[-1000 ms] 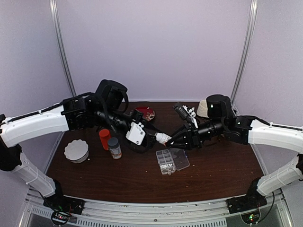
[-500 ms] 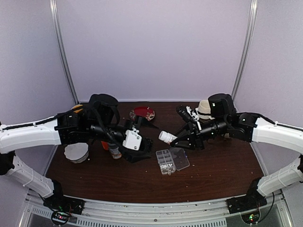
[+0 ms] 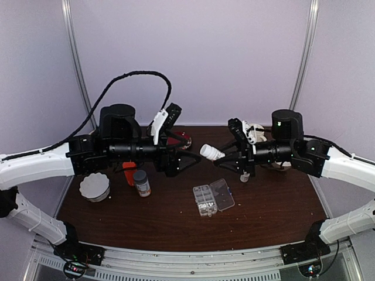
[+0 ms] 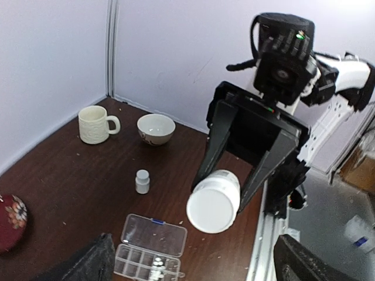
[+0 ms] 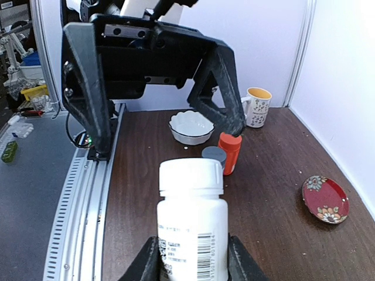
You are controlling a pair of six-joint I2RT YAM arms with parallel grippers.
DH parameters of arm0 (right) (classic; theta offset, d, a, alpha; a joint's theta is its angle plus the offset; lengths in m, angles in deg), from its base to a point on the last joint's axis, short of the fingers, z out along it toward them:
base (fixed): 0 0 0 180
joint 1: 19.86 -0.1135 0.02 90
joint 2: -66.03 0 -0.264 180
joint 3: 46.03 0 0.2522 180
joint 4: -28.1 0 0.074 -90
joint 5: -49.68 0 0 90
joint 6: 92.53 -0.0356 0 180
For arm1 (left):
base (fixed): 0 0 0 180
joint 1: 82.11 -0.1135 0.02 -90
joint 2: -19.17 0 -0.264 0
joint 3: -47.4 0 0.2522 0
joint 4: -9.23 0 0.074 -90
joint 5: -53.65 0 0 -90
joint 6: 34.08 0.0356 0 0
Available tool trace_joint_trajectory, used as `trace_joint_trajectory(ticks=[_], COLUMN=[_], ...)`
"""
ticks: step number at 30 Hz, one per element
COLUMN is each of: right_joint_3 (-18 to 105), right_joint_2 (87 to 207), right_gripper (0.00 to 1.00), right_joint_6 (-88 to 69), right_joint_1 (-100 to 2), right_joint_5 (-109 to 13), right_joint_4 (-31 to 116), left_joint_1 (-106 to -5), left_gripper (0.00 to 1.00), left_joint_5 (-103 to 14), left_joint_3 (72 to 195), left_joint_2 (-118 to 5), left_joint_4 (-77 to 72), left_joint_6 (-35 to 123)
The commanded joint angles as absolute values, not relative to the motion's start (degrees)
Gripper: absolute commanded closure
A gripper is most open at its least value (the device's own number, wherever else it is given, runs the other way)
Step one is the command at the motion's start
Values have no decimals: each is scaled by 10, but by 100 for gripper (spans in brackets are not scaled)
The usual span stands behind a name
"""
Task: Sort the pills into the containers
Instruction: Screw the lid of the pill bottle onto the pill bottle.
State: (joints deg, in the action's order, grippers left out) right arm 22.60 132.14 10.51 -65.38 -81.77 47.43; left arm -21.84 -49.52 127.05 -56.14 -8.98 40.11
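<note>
Pills (image 3: 205,206) lie well below right end effector (image 3: 224,156) clasping bottle (image 3: 210,151).

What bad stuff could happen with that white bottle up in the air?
1. The right gripper pinches the white bottle only near its base, well above the table. It might slip and drop near the open organizer box, scattering the pills.
2. The open left gripper faces the bottle closely, so the arms could bump.
</note>
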Motion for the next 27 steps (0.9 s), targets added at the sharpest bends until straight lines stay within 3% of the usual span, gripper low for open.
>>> trace_joint_trajectory(ticks=[1, 7, 15, 21, 27], right_joint_3=[230, 241, 263, 274, 276], right_joint_2=[1319, 1321, 1333, 1342, 1345], right_gripper=[100, 100, 100, 100, 100], right_joint_6=[150, 200, 224, 234, 237], right_joint_1=[-672, -707, -727, -737, -741], right_joint_5=[-749, -691, -660, -643, -639], right_joint_4=[442, 449, 474, 491, 497], left_joint_1=[-242, -241, -242, -241, -242], left_gripper=[7, 13, 33, 31, 42], left_joint_5=[-565, -562, -563, -590, -582], left_joint_3=[1246, 1256, 1270, 1269, 1267], left_joint_2=[-562, -577, -587, -597, -593], left_joint_4=[14, -7, -41, -18, -24], left_joint_6=[166, 59, 21, 12, 13])
